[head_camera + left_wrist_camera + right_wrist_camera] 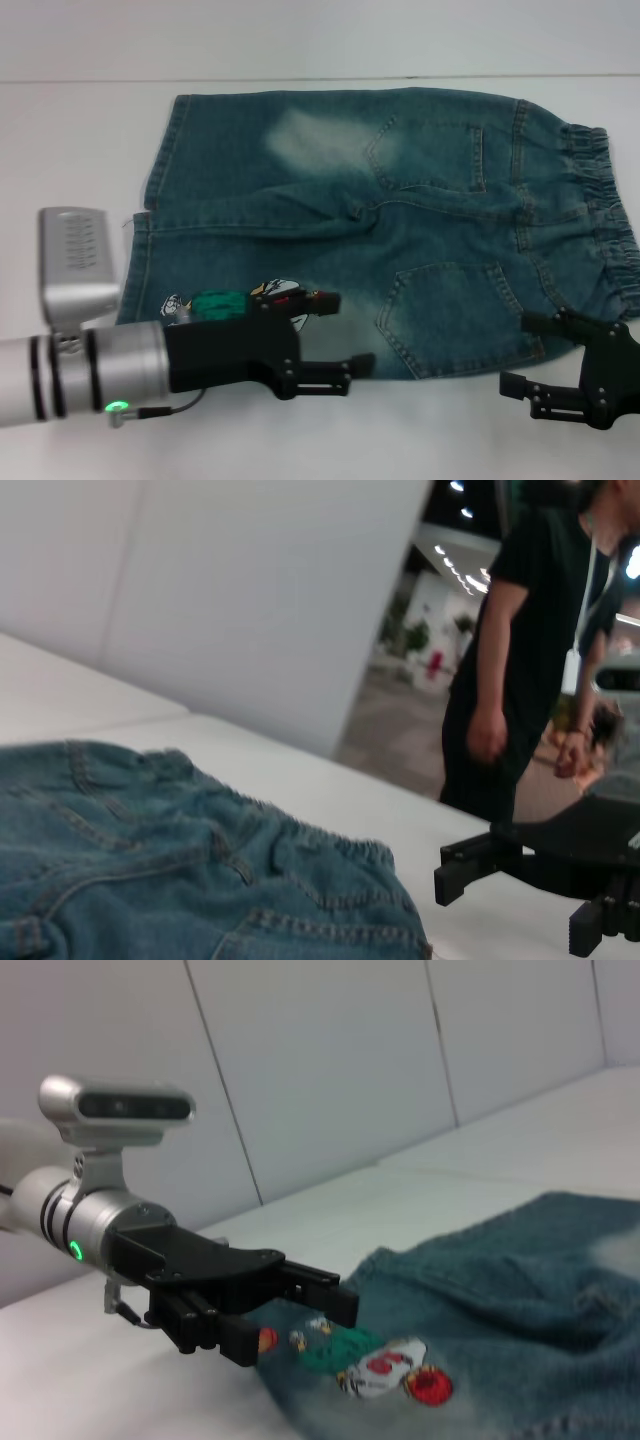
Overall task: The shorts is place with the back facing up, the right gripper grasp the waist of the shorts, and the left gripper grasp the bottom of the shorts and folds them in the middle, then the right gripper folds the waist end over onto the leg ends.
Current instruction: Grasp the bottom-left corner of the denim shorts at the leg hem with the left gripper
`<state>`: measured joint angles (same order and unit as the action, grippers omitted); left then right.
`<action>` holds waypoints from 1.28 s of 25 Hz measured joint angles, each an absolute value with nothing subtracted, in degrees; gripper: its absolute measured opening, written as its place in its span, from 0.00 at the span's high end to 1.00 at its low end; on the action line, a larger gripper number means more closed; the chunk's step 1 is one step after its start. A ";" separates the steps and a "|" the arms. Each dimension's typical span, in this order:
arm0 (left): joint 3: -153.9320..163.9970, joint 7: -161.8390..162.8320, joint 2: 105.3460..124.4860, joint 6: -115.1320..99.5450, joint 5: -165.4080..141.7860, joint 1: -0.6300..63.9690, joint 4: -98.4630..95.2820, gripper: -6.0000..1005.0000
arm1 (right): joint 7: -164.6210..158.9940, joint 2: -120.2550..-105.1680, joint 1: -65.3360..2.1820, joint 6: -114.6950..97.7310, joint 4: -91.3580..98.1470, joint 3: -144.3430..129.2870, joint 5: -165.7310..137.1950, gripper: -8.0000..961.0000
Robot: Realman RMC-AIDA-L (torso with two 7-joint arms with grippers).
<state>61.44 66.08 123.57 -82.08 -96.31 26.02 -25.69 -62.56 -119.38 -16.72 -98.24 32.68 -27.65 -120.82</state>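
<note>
The shorts [400,200] lie flat on the white table [70,140], back pockets up. Their elastic waist [600,190] points right and the bottom hems [140,260] point left. The cartoon print [215,303] shows on the near leg. My left gripper [352,332] hovers open over that near leg, close to the shorts' front edge. The right wrist view shows this left gripper [300,1325] just above the print [385,1370], holding nothing. My right gripper [516,354] stands open at the waist's near corner, off the denim. The left wrist view shows the right gripper [515,905] beside the waistband [330,855].
White table surface surrounds the shorts, with a pale wall [300,30] behind. A person in black [520,660] stands beyond the table's right side. The left arm's grey ribbed box [78,265] sits over the table left of the leg ends.
</note>
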 joint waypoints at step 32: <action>31.56 99.59 122.48 -94.50 -108.63 10.51 -48.75 0.10 | -62.82 -119.49 -17.47 -97.34 31.58 -27.59 -120.81 0.01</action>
<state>31.56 99.59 122.48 -94.50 -108.63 10.51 -48.75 -62.82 -119.49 -17.47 -97.34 31.58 -27.59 -120.81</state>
